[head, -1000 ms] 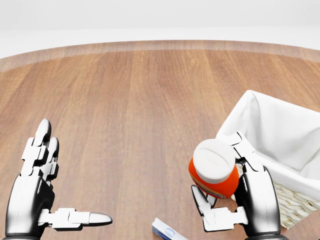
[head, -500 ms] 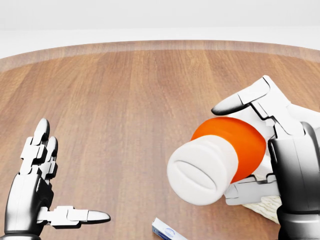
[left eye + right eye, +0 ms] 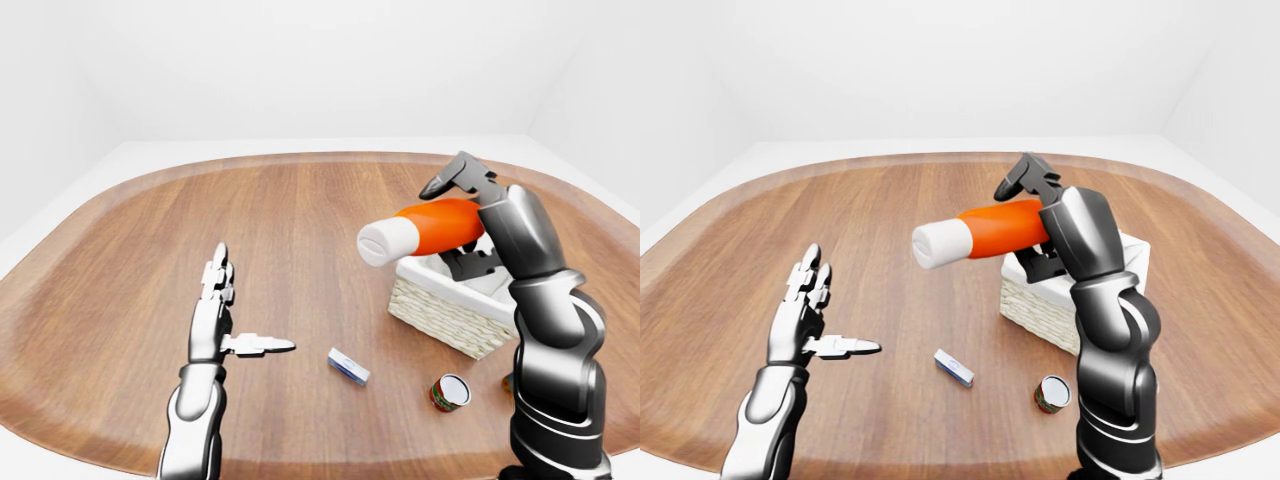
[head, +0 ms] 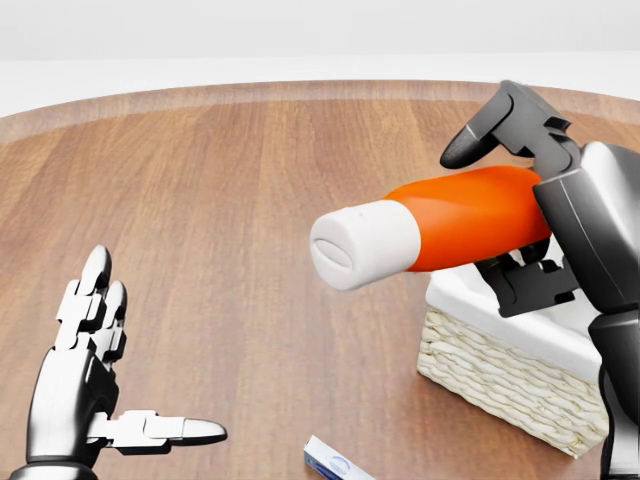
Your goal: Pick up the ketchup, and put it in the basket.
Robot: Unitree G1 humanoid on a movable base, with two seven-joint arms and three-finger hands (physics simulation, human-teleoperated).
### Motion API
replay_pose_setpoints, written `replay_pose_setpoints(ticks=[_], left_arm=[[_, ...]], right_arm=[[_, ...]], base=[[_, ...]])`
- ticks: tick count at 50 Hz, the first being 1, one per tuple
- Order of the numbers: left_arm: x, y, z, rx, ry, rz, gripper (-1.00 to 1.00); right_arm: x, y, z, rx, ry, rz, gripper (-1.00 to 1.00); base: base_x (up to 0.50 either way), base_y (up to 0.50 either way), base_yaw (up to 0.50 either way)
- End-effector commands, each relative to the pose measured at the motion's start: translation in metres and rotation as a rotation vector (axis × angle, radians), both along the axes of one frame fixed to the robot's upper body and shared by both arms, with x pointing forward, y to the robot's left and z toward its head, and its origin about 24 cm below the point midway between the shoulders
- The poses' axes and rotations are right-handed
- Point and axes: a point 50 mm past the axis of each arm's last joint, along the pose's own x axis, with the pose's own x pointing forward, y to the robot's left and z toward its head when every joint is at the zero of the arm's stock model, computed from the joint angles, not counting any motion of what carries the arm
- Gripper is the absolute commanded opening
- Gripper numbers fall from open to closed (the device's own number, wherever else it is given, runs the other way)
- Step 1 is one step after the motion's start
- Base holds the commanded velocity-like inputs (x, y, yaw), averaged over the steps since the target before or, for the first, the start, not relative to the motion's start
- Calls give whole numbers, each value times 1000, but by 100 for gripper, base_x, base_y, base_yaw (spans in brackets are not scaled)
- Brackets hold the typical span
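Ketchup bottle (image 4: 450,230) is lying level in the right hand (image 4: 545,200), fingers closing round its base, white cap jutting leftward, wicker basket (image 4: 500,380) sitting directly beneath that hand, while the left hand (image 4: 85,385) is idling spread, well apart.

Orange ketchup (image 4: 470,228) w/ white cap
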Motion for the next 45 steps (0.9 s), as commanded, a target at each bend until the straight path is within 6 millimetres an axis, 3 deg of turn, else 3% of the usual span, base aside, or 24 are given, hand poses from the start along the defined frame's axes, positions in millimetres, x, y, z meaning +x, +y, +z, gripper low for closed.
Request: replay_pose_setpoints(ticks=[1, 6, 13, 21, 37, 45], left_arm=[[1, -3, -5, -7, 8, -7, 100], [4, -5, -10, -6, 18, -11, 100], [5, -5, -13, -6, 22, -9, 100], [8, -4, -16, -4, 29, -6, 100], [11, -2, -16, -10, 32, 3, 100], [10, -1, -14, -11, 30, 6, 100]], right_arm=[[23, -30, 9, -144, 58, -185, -100], [35, -46, 9, -190, 105, -257, -100], [47, -64, 27, -274, 136, -336, -100], [65, -80, 29, -318, 209, -417, -100], [88, -104, 7, -319, 328, -512, -100], [96, -116, -14, -284, 371, -552, -100]], base=[[0, 0, 0], [0, 0, 0], [0, 0, 0], [0, 0, 0], [0, 0, 0], [0, 0, 0]])
